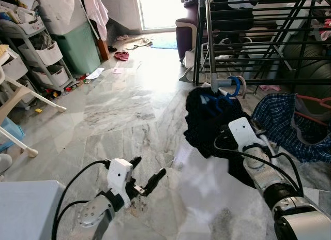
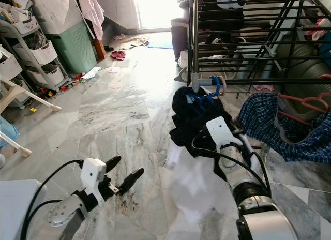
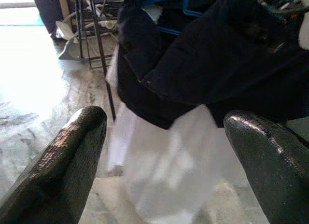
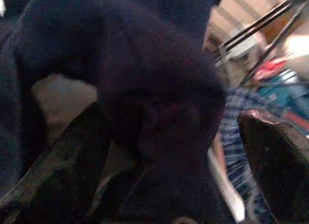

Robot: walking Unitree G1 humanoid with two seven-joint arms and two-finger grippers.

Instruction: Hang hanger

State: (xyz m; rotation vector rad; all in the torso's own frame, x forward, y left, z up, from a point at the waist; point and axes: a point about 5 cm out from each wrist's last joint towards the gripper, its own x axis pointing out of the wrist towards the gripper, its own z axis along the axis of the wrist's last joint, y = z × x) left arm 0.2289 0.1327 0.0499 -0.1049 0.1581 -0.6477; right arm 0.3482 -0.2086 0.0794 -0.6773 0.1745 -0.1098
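A blue hanger (image 1: pixel 222 98) carrying a dark garment (image 1: pixel 204 123) has its hook at the low rail of the black drying rack (image 1: pixel 207 38). The garment droops to the marble floor, with a white cloth (image 1: pixel 199 173) below it. My right arm reaches into the garment from the near side. In the right wrist view the right gripper (image 4: pixel 174 118) is open, its fingers (image 4: pixel 277 156) spread wide with dark cloth bunched between them. My left gripper (image 1: pixel 149 166) hovers low over the floor to the left of the garment, open and holding nothing.
A blue plaid cloth (image 1: pixel 289 126) and a red hanger (image 1: pixel 315 103) hang from the rack on the right. A white shelf cart (image 1: pixel 41 54) and green bin (image 1: pixel 77 43) line the left wall. A grey surface (image 1: pixel 26 209) fills the near left corner.
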